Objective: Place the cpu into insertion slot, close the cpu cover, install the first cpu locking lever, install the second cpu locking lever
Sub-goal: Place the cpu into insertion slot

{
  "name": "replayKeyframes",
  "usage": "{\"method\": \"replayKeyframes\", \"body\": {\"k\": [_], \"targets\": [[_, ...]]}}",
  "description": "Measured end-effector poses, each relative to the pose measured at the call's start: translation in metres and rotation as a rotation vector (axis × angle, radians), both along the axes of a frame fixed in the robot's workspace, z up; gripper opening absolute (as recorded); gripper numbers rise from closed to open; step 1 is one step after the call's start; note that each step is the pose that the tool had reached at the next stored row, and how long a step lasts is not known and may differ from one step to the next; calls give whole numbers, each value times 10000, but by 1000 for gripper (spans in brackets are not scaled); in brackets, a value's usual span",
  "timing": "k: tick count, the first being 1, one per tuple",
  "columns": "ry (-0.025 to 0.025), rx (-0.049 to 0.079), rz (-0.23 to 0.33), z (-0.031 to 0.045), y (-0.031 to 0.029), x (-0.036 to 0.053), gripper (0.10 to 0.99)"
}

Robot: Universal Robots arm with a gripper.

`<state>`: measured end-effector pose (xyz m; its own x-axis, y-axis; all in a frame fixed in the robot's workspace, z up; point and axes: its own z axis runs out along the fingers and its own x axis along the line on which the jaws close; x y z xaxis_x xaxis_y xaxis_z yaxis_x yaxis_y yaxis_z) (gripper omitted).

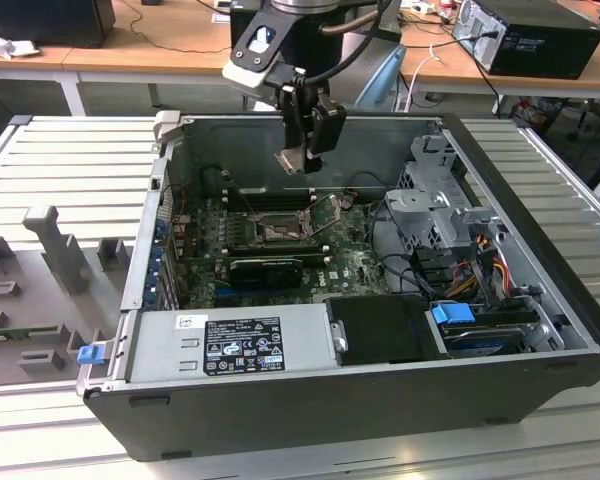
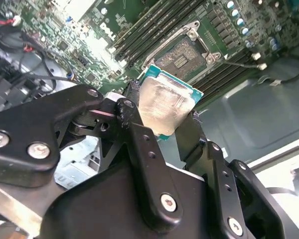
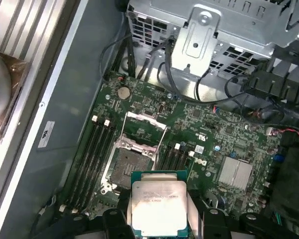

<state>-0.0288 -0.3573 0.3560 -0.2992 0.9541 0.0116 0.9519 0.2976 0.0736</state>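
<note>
My gripper (image 1: 298, 157) hangs over the open computer case, shut on the cpu (image 1: 291, 160), a flat square chip with a pale metal top on a green base. In both wrist views the black fingers (image 2: 132, 112) press on opposite edges of the cpu (image 2: 164, 102) (image 3: 158, 201). The insertion slot (image 3: 129, 167) (image 2: 182, 56) lies below on the green board with its dark pin field bare. The cpu is well above it, not touching. The cpu cover (image 3: 145, 121) stands swung open at the slot's edge toward the drive cage. In the exterior view the slot (image 1: 278, 230) sits straight below the gripper.
Long black memory slots (image 3: 89, 154) flank the socket on both sides. A black graphics card (image 1: 265, 268) lies nearer the power supply (image 1: 230, 342). A metal drive cage (image 1: 435, 200) with loose cables stands at the exterior view's right. The case walls (image 1: 155, 230) box the board in.
</note>
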Motion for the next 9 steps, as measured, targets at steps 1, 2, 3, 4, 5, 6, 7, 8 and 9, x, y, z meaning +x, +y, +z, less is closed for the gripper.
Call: {"method": "replayKeyframes", "body": {"k": [1, 2, 3, 4, 5, 6, 7, 8, 9], "targets": [[1, 0, -261, -2, 0, 0, 529], [0, 0, -641, -5, 0, 0, 529], [1, 0, -1014, -8, 0, 0, 529], [1, -1, -1190, -9, 0, 0, 529], [0, 0, -1365, -11, 0, 0, 529], [1, 0, -1516, -11, 0, 0, 529], [1, -1, -1668, -12, 0, 0, 529], [0, 1, -1858, -14, 0, 0, 529], [0, 0, -2024, -16, 0, 0, 529]]}}
